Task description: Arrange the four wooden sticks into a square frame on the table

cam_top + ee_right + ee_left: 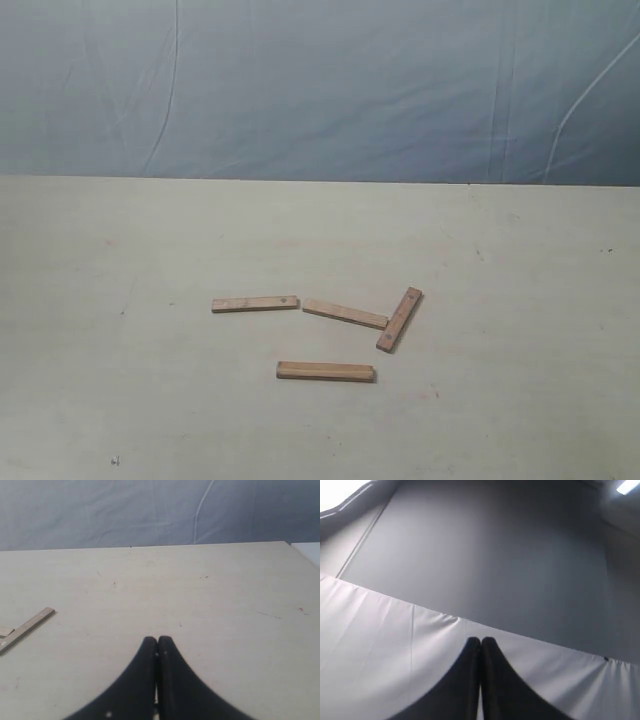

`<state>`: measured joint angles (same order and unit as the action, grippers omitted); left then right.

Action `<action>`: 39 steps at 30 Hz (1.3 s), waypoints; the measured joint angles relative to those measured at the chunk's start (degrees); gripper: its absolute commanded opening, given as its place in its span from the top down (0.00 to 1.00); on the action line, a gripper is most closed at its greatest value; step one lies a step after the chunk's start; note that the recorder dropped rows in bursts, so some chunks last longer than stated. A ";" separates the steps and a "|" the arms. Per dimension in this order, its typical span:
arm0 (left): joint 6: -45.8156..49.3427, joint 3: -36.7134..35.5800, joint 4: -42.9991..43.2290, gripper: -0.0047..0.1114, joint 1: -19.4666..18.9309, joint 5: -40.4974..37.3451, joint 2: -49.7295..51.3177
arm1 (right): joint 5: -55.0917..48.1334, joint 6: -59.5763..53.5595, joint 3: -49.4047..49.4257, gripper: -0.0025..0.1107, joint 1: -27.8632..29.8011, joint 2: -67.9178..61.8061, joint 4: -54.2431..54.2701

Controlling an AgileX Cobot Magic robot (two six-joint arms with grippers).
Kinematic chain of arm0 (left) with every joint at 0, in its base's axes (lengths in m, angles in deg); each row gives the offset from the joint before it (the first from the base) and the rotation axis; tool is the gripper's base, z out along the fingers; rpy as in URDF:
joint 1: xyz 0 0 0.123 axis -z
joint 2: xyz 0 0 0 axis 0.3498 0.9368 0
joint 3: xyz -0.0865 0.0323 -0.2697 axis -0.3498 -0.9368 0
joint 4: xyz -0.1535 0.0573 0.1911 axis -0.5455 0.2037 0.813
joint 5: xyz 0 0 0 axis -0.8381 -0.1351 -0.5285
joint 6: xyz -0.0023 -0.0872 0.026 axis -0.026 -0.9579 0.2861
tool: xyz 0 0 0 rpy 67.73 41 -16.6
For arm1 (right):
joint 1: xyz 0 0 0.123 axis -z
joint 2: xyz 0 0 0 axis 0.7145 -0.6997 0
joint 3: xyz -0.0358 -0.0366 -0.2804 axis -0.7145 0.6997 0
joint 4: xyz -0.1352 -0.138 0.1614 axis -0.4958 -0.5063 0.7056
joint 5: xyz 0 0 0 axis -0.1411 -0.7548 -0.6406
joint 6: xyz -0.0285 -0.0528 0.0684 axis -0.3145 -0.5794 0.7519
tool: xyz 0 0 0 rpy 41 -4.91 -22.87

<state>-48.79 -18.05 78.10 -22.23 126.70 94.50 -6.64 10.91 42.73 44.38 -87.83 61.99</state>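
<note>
Four wooden sticks lie loose on the table (120,400), forming no square. One stick (255,303) lies at the left, a second (344,314) runs slightly slanted in the middle, a third (399,319) stands diagonal touching the second's right end, and a fourth (325,371) lies nearest the front. Neither arm shows in the exterior view. My left gripper (480,641) is shut, empty, and faces the backdrop. My right gripper (157,640) is shut and empty above bare table, with one stick (27,629) far off to its side.
A wrinkled blue-grey backdrop (320,90) rises behind the table's far edge. The table's corner and a white surface (307,552) show in the right wrist view. The left wrist view shows white cloth (380,645), a grey wall and a ceiling light (627,486).
</note>
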 measured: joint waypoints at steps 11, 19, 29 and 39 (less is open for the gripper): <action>-33.92 23.84 59.32 0.96 4.49 -26.21 31.44 | 0.00 0.00 0.00 0.99 0.00 0.00 0.00; -55.97 30.06 85.94 0.96 8.43 -26.44 52.02 | 0.00 0.00 0.00 0.99 0.00 0.00 0.00; -12.96 37.71 60.57 0.96 8.56 -66.19 64.73 | 0.00 0.00 0.00 0.99 0.00 0.00 0.00; 58.26 54.42 -11.83 0.96 18.44 -88.94 80.48 | 0.00 0.00 0.00 0.99 0.00 0.00 0.00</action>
<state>9.47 36.37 66.27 -3.79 37.76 174.98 -6.64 10.91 42.73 44.38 -87.83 61.99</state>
